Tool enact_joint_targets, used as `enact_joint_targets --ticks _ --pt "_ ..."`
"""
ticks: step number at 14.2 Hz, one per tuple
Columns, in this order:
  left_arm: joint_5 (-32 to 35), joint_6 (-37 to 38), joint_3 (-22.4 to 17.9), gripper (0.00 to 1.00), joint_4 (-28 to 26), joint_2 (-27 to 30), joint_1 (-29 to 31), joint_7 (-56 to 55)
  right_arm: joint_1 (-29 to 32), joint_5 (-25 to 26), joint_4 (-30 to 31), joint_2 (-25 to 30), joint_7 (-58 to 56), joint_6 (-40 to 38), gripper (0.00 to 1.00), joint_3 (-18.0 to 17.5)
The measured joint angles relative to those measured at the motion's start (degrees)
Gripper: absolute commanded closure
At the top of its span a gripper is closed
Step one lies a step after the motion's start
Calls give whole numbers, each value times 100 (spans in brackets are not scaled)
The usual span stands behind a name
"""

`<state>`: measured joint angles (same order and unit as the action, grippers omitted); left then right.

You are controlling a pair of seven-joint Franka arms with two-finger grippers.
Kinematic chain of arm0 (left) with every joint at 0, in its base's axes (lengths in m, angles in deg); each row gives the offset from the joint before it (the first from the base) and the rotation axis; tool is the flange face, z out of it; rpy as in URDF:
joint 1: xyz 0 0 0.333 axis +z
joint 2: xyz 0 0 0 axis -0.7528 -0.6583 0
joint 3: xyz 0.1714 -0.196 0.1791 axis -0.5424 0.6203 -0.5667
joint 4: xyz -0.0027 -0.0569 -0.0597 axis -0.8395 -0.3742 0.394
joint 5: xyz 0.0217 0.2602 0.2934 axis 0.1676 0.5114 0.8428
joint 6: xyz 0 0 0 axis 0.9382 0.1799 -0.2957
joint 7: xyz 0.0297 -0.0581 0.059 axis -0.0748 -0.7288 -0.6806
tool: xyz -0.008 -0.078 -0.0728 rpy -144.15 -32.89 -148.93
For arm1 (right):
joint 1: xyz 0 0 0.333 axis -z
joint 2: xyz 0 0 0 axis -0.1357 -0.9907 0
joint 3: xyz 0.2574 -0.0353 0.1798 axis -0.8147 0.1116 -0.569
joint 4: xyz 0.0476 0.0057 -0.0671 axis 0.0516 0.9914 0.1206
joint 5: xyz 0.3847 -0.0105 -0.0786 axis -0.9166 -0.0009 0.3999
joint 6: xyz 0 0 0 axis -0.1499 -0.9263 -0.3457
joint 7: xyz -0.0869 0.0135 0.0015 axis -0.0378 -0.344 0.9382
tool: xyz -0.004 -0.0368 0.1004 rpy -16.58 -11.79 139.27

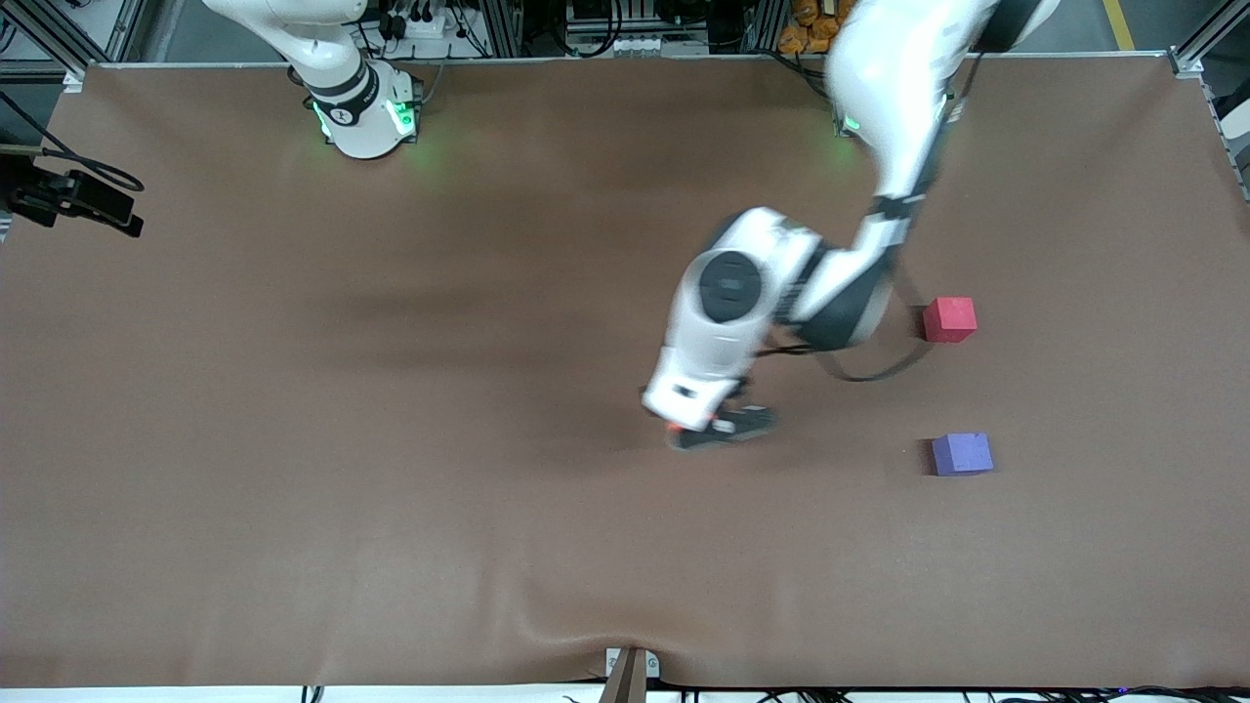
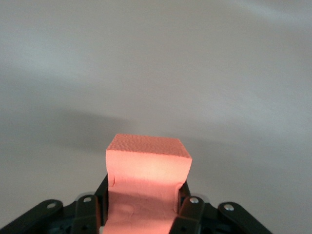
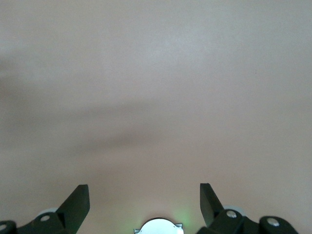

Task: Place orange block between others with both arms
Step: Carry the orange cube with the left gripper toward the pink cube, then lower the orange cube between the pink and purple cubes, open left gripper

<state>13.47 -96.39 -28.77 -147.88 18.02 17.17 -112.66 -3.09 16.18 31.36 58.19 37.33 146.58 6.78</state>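
The orange block (image 2: pixel 147 163) sits squeezed between the fingers of my left gripper (image 2: pixel 144 192), which is shut on it. In the front view this gripper (image 1: pixel 718 428) is well above the table's middle, and only a sliver of the orange block (image 1: pixel 674 427) shows under the wrist. The others stand toward the left arm's end: the red-pink cube (image 1: pixel 949 319), and the purple-blue cube (image 1: pixel 962 454) nearer the front camera, a gap between them. My right gripper (image 3: pixel 144 187) hangs open over bare table with nothing between its fingers; the front view shows that arm's base (image 1: pixel 363 107), and the gripper at the left edge.
Brown mat (image 1: pixel 391 439) covers the whole table. The black right gripper (image 1: pixel 73 200) juts in at the right arm's end. A cable loop (image 1: pixel 869 373) hangs from the left forearm near the red-pink cube. A clamp (image 1: pixel 630 674) sits at the front edge.
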Motion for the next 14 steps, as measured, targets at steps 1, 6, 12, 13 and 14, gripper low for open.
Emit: enact_joint_targets --ticks 1,6,12,13,14 --pt "1 145 -4 100 -273 318 327 331 -7 0 -34 6 0 -37 0 -1" --pt "1 150 -5 100 -2198 1492 2167 2675 -66 -22 -63 0 1 51 0 -9" --pt "-113 -1233 22 100 -3719 1588 3612 4514 -171 -50 -59 -39 16 324 0 -9" --pt "-163 -1379 41 100 -3874 1586 3610 4518 -172 -62 -59 -39 16 345 0 -8" --pt "-215 -1527 73 100 -4000 1584 3604 4515 -172 -74 -58 -43 16 353 0 -8"
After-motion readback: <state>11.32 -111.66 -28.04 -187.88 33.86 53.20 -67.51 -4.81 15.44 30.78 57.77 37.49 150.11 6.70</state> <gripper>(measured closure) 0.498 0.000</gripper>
